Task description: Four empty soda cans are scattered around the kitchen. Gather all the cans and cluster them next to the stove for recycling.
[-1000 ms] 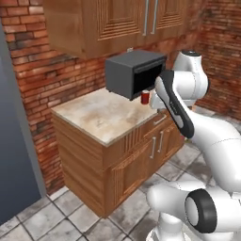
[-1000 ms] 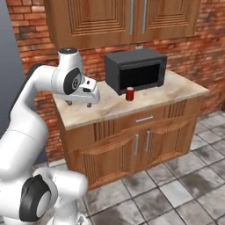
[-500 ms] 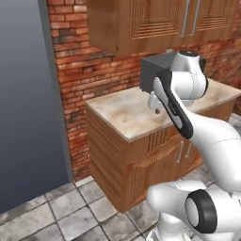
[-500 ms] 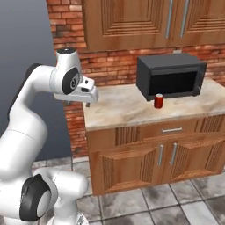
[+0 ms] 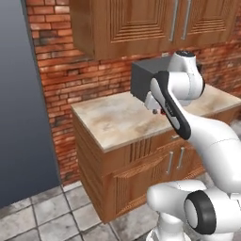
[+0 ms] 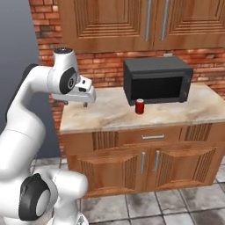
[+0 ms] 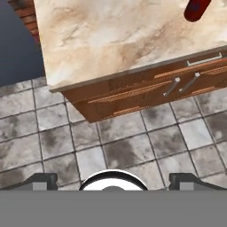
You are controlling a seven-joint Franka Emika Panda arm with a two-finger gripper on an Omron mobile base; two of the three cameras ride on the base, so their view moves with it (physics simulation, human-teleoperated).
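One red soda can [image 6: 139,106] stands upright on the beige counter [image 6: 110,116], just in front of the black microwave. In the hand view the same can [image 7: 197,9] sits at the top right, far from the fingers. My gripper [image 6: 76,103] hangs over the floor in front of the counter's left end, well to the left of the can. It is open, its fingertips [image 7: 42,179] spread wide with nothing between them, looking down past the counter's front edge at the floor. The stove is out of view.
A black microwave [image 6: 157,81] stands at the back of the counter under wooden wall cabinets [image 6: 132,22]. A tall dark grey fridge side [image 5: 23,117] stands left of the counter. Below are a drawer, cabinet doors [image 7: 146,91] and grey floor tiles [image 7: 111,142].
Both base views have shifted, so the base has driven; the counter and microwave now sit differently in the frame. The arm keeps its pose and the gripper stays open.
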